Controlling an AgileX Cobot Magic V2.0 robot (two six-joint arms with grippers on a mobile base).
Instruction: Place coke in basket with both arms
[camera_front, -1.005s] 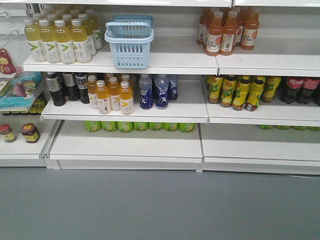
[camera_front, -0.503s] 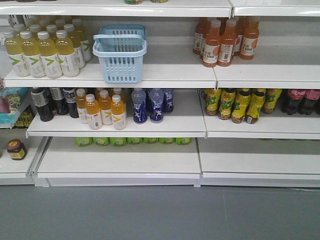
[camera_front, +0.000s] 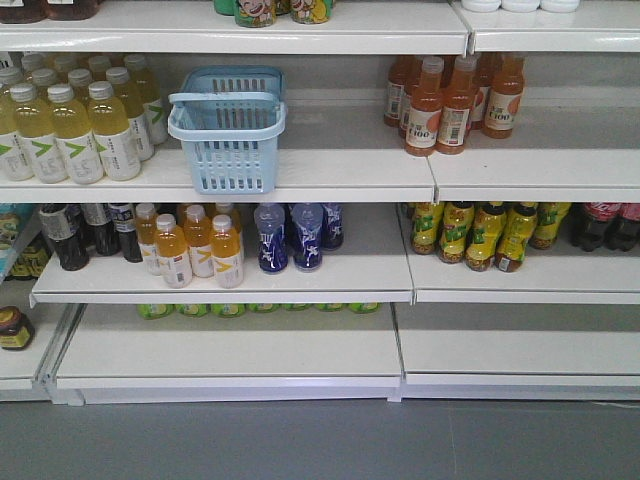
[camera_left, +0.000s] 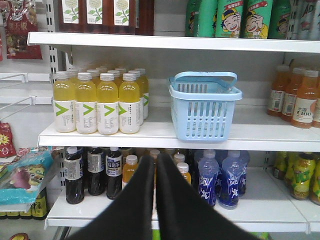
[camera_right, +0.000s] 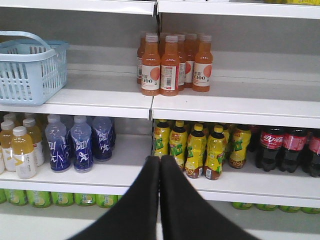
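The light blue basket (camera_front: 228, 130) stands upright and empty on the second shelf, next to the yellow drink bottles. It also shows in the left wrist view (camera_left: 205, 107) and at the left edge of the right wrist view (camera_right: 27, 70). The red coke can is not in view. My left gripper (camera_left: 155, 157) is shut and empty, held well short of the shelves, below and left of the basket. My right gripper (camera_right: 160, 159) is shut and empty, pointing at the shelf of yellow-green bottles. Neither arm shows in the front view.
Dark cola bottles with red labels (camera_front: 605, 222) stand at the right end of the third shelf. Orange juice bottles (camera_front: 452, 95) stand right of the basket, yellow drink bottles (camera_front: 75, 125) to its left, blue bottles (camera_front: 290, 235) below it. The grey floor (camera_front: 320, 440) lies in front.
In the front view the whole shelf unit has slid down and to the left, and the top shelf with its goods has come into view. The basket has not moved on its shelf.
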